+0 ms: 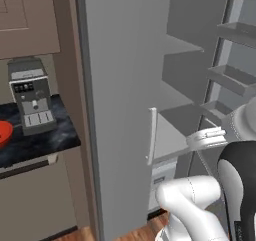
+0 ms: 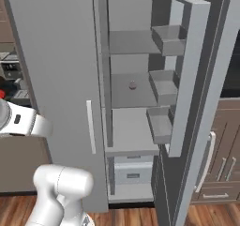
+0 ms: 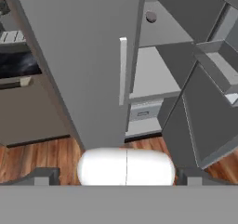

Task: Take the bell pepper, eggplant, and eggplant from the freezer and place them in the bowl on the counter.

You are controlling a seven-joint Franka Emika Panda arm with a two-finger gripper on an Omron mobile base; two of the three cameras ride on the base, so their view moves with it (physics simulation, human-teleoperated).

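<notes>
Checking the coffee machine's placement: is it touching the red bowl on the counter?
Apart. The left base view shows bare black counter between the coffee machine and the bowl.

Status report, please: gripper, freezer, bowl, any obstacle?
Gripper apart, holding nothing. Freezer right door open; small round item on middle shelf. Bowl on counter. Closed left door with white handle stands ahead.

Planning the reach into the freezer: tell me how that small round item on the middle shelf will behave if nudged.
The small round item looks rounded and sits alone on a flat grey shelf, so it would probably roll. It seems small, likely light. What it is cannot be told.
</notes>
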